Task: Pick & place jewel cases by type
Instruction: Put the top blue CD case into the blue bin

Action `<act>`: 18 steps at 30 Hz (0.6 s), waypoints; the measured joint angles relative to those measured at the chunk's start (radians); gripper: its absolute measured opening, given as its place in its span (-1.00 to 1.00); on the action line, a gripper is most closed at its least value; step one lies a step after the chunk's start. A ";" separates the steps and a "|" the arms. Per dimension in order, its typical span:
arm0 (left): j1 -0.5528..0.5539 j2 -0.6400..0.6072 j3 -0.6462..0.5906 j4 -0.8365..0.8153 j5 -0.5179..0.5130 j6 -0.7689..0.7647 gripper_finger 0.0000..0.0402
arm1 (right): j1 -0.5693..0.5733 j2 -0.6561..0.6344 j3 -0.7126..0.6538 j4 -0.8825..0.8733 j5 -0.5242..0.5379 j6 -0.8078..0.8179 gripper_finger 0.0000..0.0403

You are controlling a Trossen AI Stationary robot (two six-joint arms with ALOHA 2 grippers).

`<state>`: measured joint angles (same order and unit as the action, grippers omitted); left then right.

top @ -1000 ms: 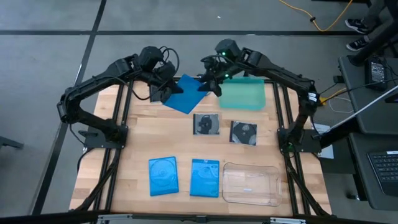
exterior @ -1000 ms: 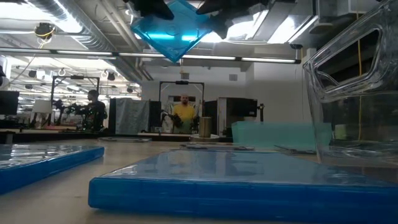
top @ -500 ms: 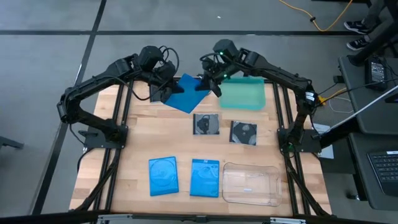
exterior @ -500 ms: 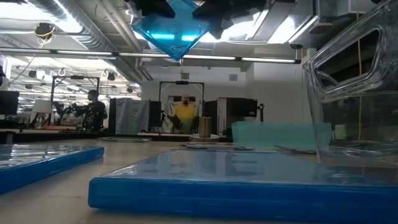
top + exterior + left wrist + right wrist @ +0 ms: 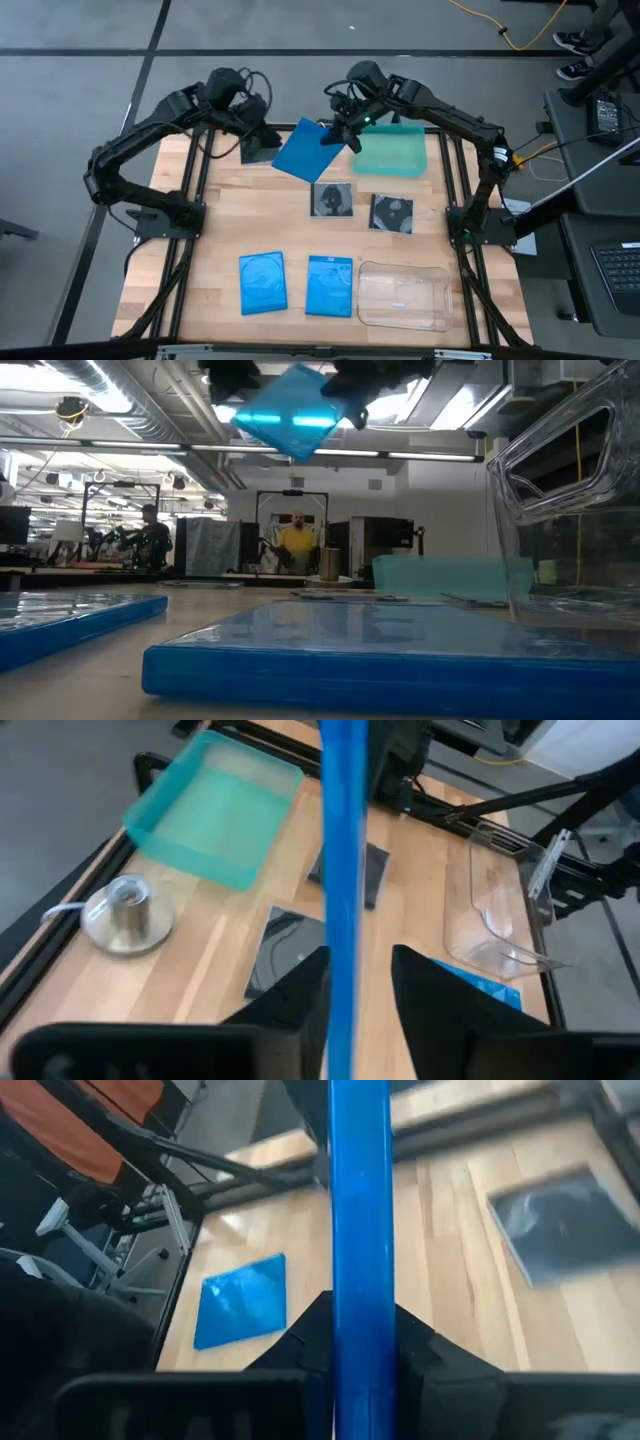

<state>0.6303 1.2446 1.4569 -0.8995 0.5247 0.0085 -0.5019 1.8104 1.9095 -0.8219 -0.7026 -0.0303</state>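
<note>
A handover is in hand above the worktop's far edge: the right pincer (image 5: 345,132) is clamping a corner of the blue jewel case (image 5: 307,152), which is hanging in the air, while the left pincer (image 5: 262,142) is standing beside it with its fingers parted and apart from the case. Next, the right arm needs to carry it to the teal tray (image 5: 392,150) near the far right corner.

One camera looks straight down on the whole pale wooden slatted table (image 5: 230,225). Another sits at tabletop level, facing the room behind. Each wrist camera looks closely along a raised bright blue rectangular plastic case (image 5: 308,152), shared by all four views.
</note>
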 joint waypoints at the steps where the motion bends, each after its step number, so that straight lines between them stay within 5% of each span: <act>1: 0.016 -0.014 0.000 -0.016 -0.010 0.008 -0.39 | -0.008 -0.002 0.000 -0.008 0.008 -0.002 -0.77; 9: 0.123 -0.115 0.000 -0.088 -0.121 0.069 -0.20 | -0.083 -0.050 0.000 -0.107 0.076 0.029 -0.77; 18: 0.147 -0.137 0.001 -0.107 -0.220 0.099 -0.22 | -0.227 -0.146 0.000 -0.392 0.335 0.147 -0.77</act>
<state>0.7776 1.1075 1.4574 -1.0064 0.3046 0.1078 -0.7290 1.6645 1.9094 -1.2134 -0.3674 0.1170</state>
